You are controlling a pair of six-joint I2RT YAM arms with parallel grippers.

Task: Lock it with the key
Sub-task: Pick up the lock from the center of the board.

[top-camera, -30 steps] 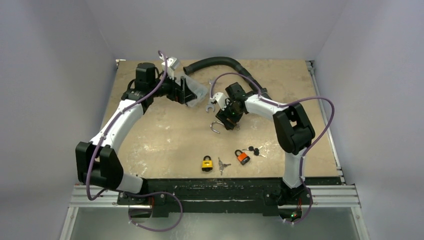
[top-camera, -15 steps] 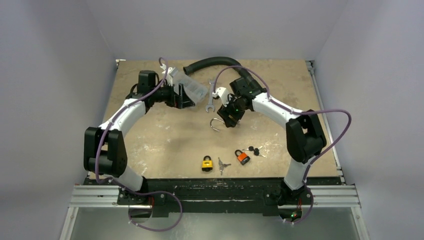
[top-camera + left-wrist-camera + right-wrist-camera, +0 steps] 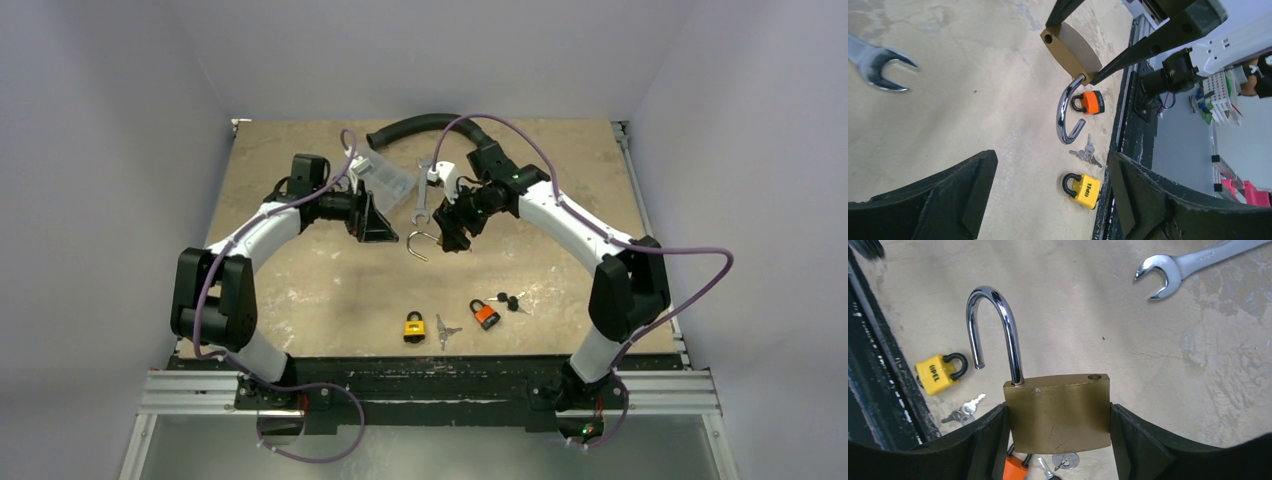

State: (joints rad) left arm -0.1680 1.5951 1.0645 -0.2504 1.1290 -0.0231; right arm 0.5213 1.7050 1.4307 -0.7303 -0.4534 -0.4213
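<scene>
My right gripper (image 3: pixel 452 228) is shut on the body of a brass padlock (image 3: pixel 1058 412) and holds it above the table. Its chrome shackle (image 3: pixel 995 325) is swung open, with the free end out of its hole. The padlock also shows in the left wrist view (image 3: pixel 1070 47). My left gripper (image 3: pixel 378 222) is open and empty, just left of the padlock, facing it. A silver key bunch (image 3: pixel 445 330) lies on the table near the front, between a yellow padlock (image 3: pixel 414 326) and an orange padlock (image 3: pixel 484 314). Black-headed keys (image 3: pixel 510 300) lie beside the orange one.
A steel wrench (image 3: pixel 420 196) lies just behind the two grippers. A clear plastic box (image 3: pixel 385 175) lies behind the left gripper. A black corrugated hose (image 3: pixel 430 125) curves along the back. The table's front edge is a black rail (image 3: pixel 430 370).
My left gripper has swung away from the clear box, forward and right toward the brass padlock. My right gripper has carried the padlock a little left; its elbow has swung right.
</scene>
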